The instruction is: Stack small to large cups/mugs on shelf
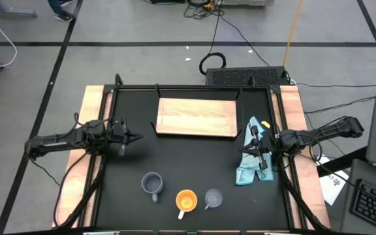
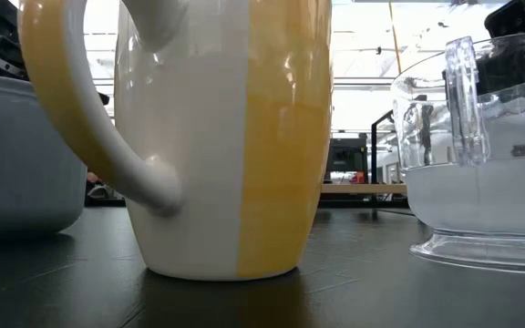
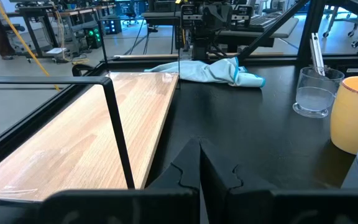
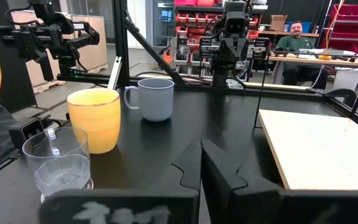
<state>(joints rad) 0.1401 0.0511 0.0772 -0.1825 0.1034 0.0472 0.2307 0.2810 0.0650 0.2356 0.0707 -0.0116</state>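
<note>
From my station I see the flat rectangular light-wood shelf [image 1: 196, 117] lying at the far middle of the black tabletop [image 1: 175, 163], with nothing on it. Along the near edge three vessels stand in a row, apart from one another: the blue-grey handled mug [image 1: 152, 184] toward the left, the orange mug with a white handle [image 1: 186, 201] in the middle, and the small clear glass cup [image 1: 213, 197] just to its right. My left tool [image 1: 134, 137] hovers at the left side of the tabletop, fingers pressed together and holding nothing. My right tool [image 1: 249, 149] sits at the right side, over the crumpled light-blue cloth [image 1: 253, 160], its fingers likewise together and empty.
</note>
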